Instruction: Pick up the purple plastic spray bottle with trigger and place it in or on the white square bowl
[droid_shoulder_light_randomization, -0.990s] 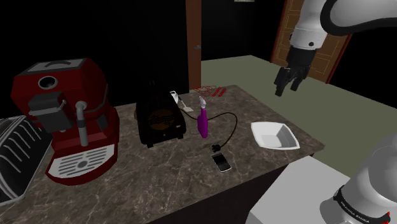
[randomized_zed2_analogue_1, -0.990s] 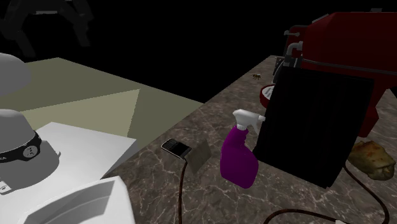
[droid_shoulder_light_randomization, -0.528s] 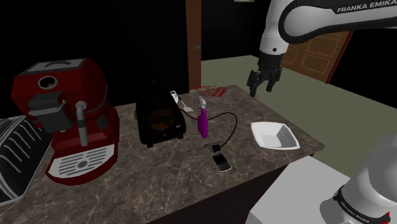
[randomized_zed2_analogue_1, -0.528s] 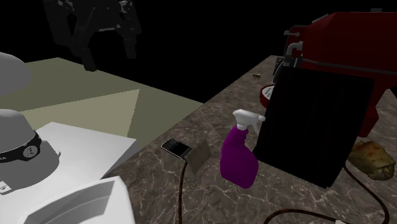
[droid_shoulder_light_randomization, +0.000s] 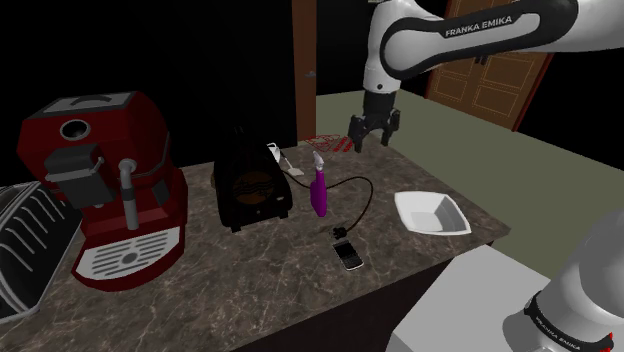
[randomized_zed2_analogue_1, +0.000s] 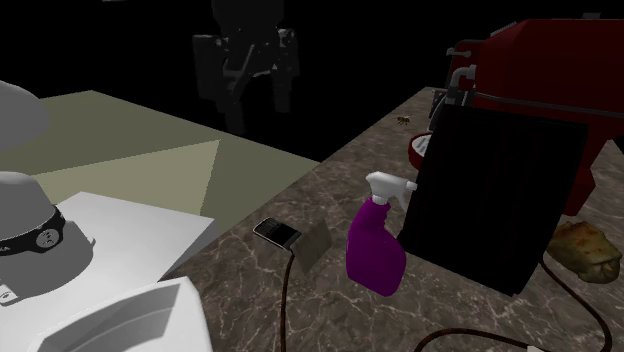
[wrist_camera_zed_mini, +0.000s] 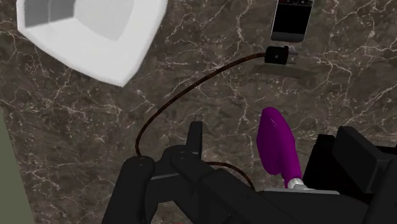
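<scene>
1. The black toaster (droid_shoulder_light_randomization: 251, 192) stands just beside the purple spray bottle (droid_shoulder_light_randomization: 319, 192) on the shoulder view's left. A wide approach could knock a finger against it and spoil the grasp.
2. The bottle stands upright on the counter (droid_shoulder_light_randomization: 250, 285), tall and narrow. Contact from 1 finger before the other would likely tip it.
3. A dark cable (droid_shoulder_light_randomization: 366, 196) curves from near the bottle towards the phone (droid_shoulder_light_randomization: 351, 259). It may snag during the lift.
4. The gripper (droid_shoulder_light_randomization: 369, 145) hangs above the counter's far side, jaws apart and empty.
5. The white bowl (droid_shoulder_light_randomization: 410, 214) looks shallow, so an upright release could topple the bottle out.
</scene>
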